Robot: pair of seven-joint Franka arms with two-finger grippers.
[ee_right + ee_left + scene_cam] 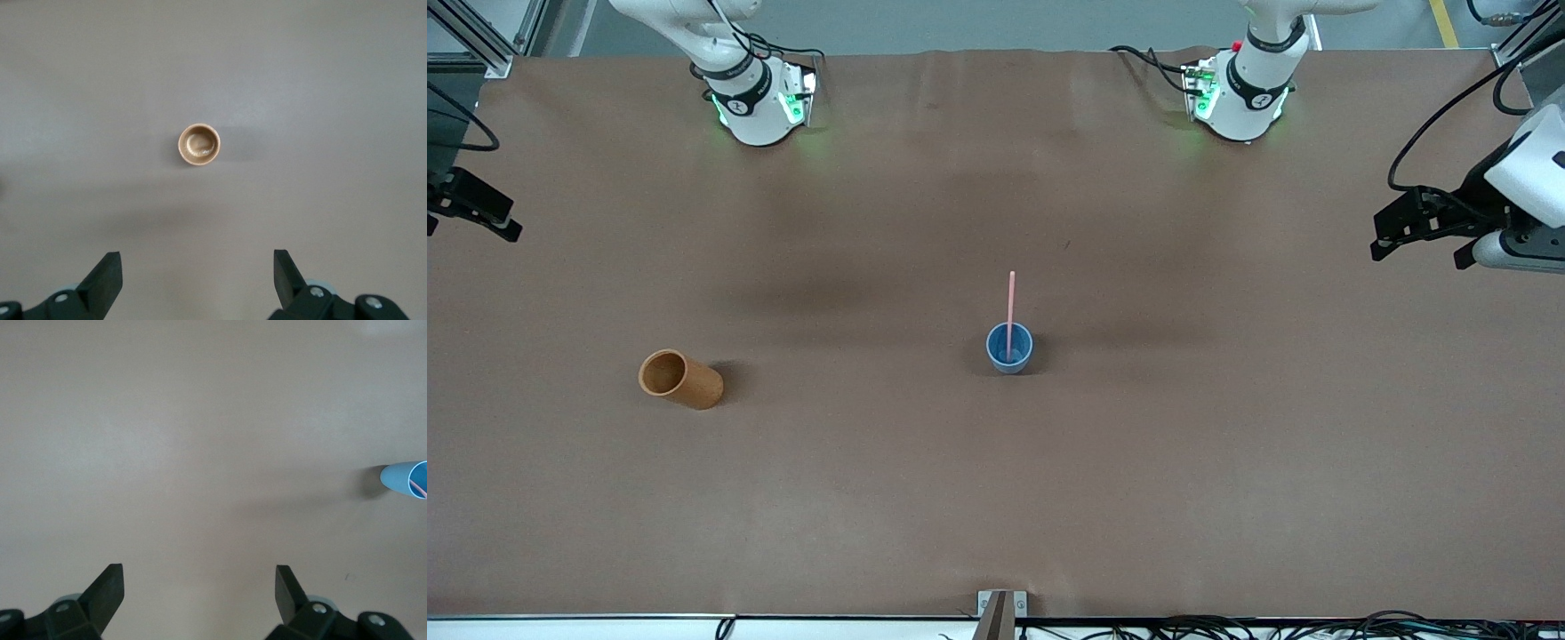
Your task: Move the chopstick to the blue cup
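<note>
A big brown tabletop (925, 498) is filling almost the whole scene, flat and plain with a few soft folds near the edge where the robot bases are standing. Past that edge a strip of grey floor is showing, and black cables are lying along the edge nearest the front camera.

The blue cup (1009, 348) is standing upright near the middle of the tabletop. The chopstick (1011, 307) is standing in it, thin and pale pink. Its bottom end is sitting down inside the cup and its top end is sticking out well above the rim, leaning a little toward the edge where the bases are. Its long line is running from the front camera's edge toward the bases' edge.

The orange-brown cup (680, 380) is standing well apart from the blue cup, toward the right arm's end of the tabletop. In the right wrist view it is showing its round open mouth.

The left gripper (1418, 233) is waiting up in the air over the left arm's end of the tabletop, with its fingers (107, 590) spread wide and holding nothing. The right gripper (476, 213) is waiting over the right arm's end, also spread wide and holding nothing.

No writing or labels can be read anywhere.
</note>
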